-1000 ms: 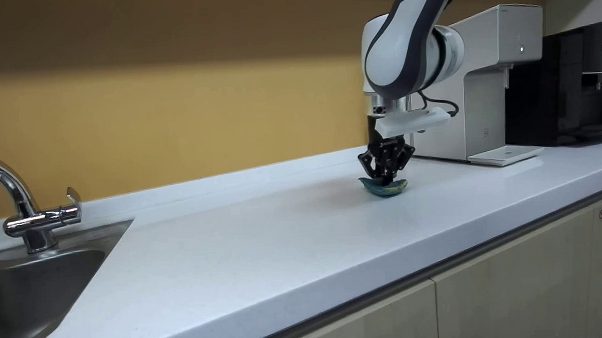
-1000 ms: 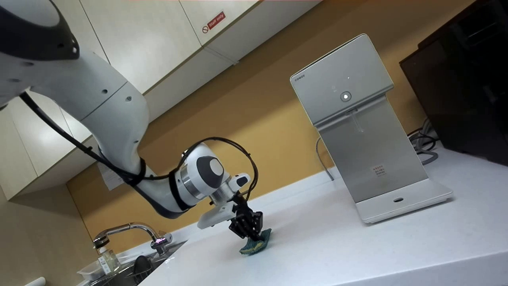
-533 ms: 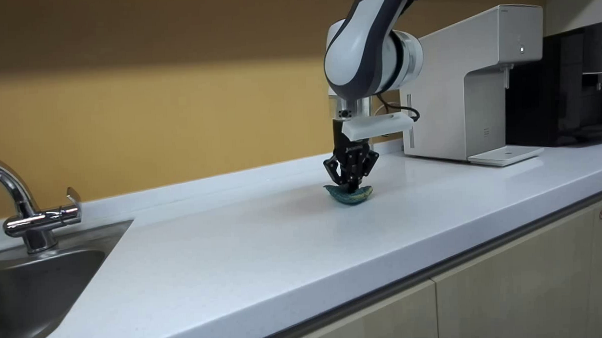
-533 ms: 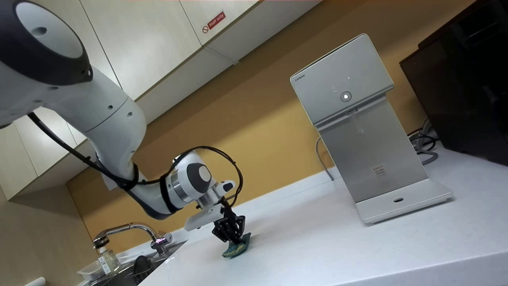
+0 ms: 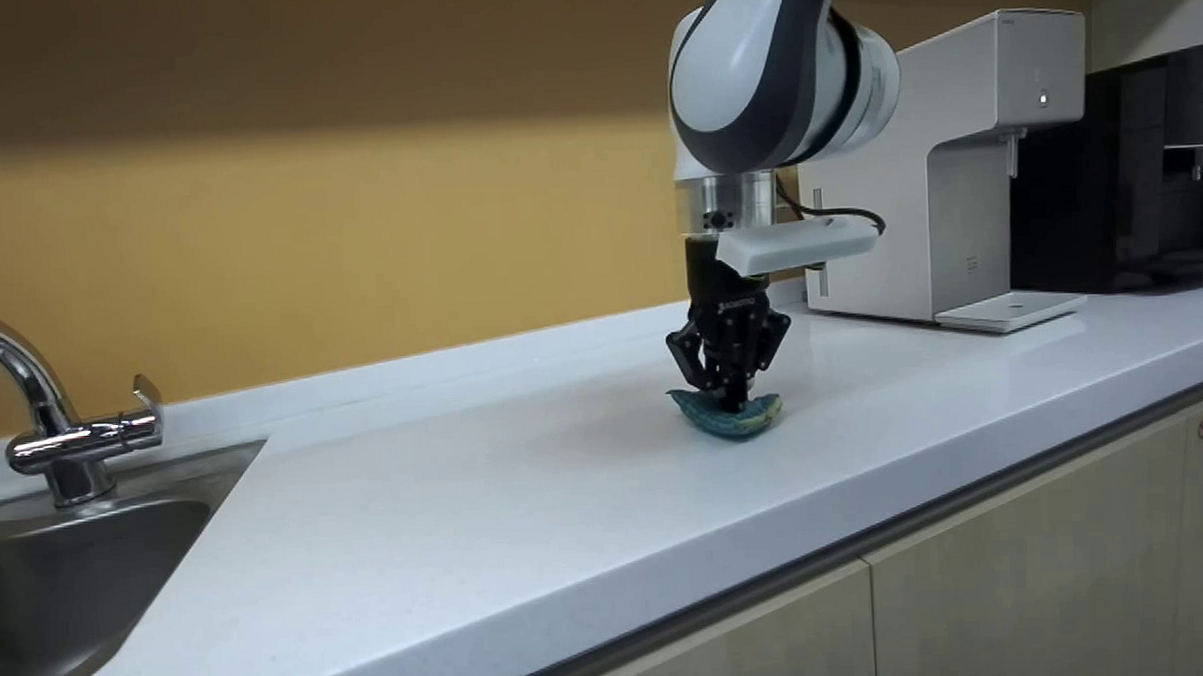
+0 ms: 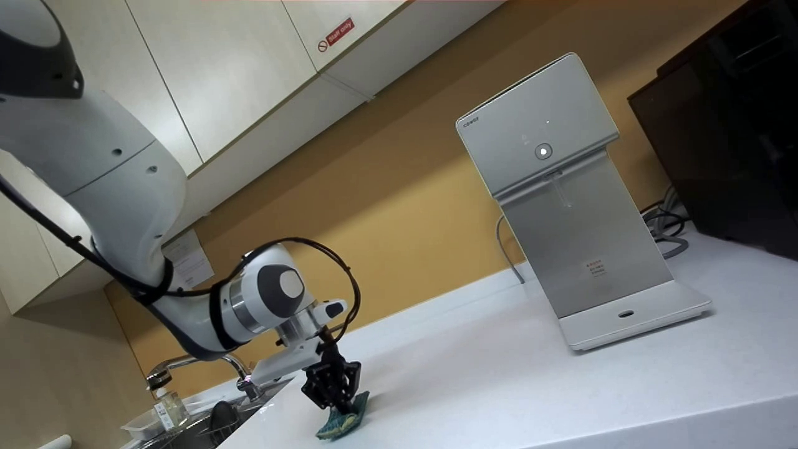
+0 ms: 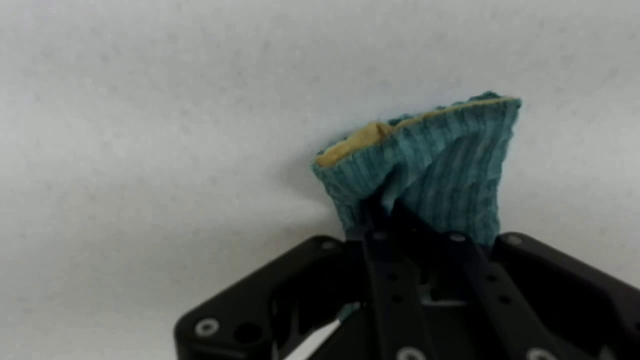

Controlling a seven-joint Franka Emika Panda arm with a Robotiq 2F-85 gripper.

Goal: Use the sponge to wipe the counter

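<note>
The sponge (image 5: 709, 416), teal-blue with a yellow inner edge, rests on the white counter (image 5: 468, 513) in front of the back wall. It also shows in an exterior view (image 6: 336, 428) and in the wrist view (image 7: 460, 170). My gripper (image 5: 732, 403) points straight down and is shut on the pinched middle of the sponge, whose ends curl up. The fingertips also show in an exterior view (image 6: 343, 408) and in the wrist view (image 7: 387, 205), pressed into the fold. The sponge's underside is hidden and seems to touch the counter (image 7: 150, 125).
A white machine (image 5: 1038, 73) with a drip tray stands to the right, also seen in an exterior view (image 6: 536, 125). A black machine (image 5: 1106, 180) is beyond it. A steel sink (image 5: 80, 586) with a tap (image 5: 75, 446) lies left. Upper cabinets (image 6: 230, 62) hang above.
My gripper and the sponge first slid along the counter toward the sink side, then toward the front edge. The sponge stays held throughout.
</note>
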